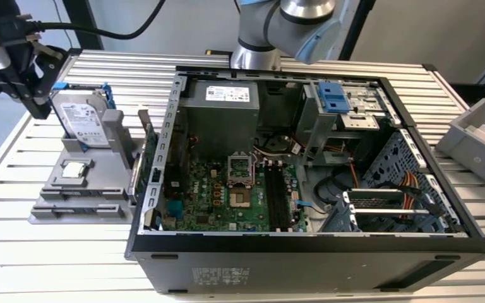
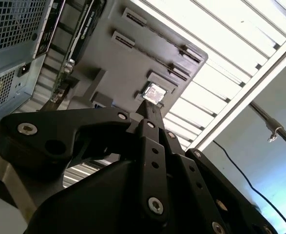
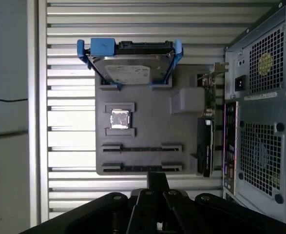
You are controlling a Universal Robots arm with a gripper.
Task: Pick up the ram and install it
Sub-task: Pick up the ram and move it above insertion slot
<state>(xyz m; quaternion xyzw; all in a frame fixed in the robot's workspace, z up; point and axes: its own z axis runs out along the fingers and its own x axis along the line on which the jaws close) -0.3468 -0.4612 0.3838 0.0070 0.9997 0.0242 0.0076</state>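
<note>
Gripper [image 3: 157,177] — apparently closed — hangs near holder [image 3: 147,124], hard drive [image 3: 133,68] alongside.

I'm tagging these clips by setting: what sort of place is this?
Likely a robotics lab bench for computer assembly: an open computer case on a slatted metal table, a grey fixture holding a hard drive, and a robot arm.

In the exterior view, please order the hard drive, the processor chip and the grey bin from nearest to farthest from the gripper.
1. Hard drive, right beside the gripper, at the exterior view's left.
2. Processor chip, seated in the grey holder.
3. Grey bin, at the exterior view's far right.
</note>
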